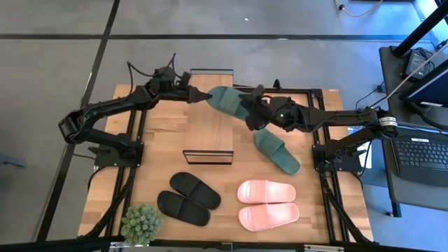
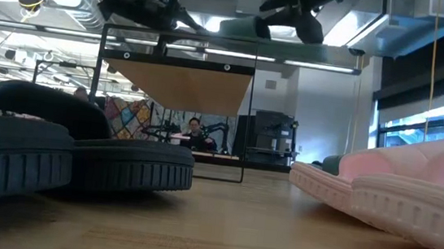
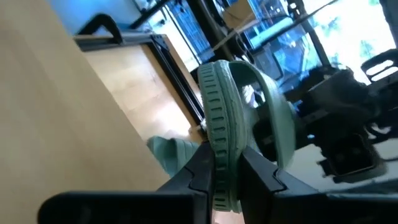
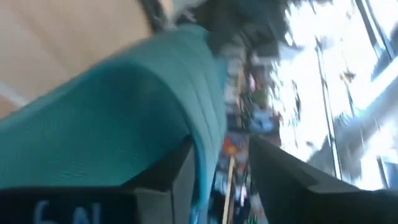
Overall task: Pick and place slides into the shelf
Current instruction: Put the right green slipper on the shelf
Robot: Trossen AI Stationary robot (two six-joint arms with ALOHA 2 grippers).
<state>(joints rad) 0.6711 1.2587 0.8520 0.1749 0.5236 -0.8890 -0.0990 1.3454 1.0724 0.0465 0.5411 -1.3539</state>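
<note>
Wooden tabletop [image 1: 168, 140]: the shelf [image 1: 209, 115] stands mid-table, and as far as the high view shows nothing rests on its plank top yet; the lower tiers I cannot see. So by my judgement no slide is placed, all six remain. Still flat on the table: the black pair [image 1: 187, 198] near the front, the pink pair [image 1: 267, 204] beside it, and one green slide [image 1: 277, 152] just right of the shelf. The other green slide [image 1: 225, 100] is in the air over the shelf's far right corner, between my two grippers. My left gripper [image 3: 225, 171] is pinched narrow on its sole edge. My right gripper [image 4: 219, 163] has its fingers spread, the slide lying against one finger, apparently a handover.
</note>
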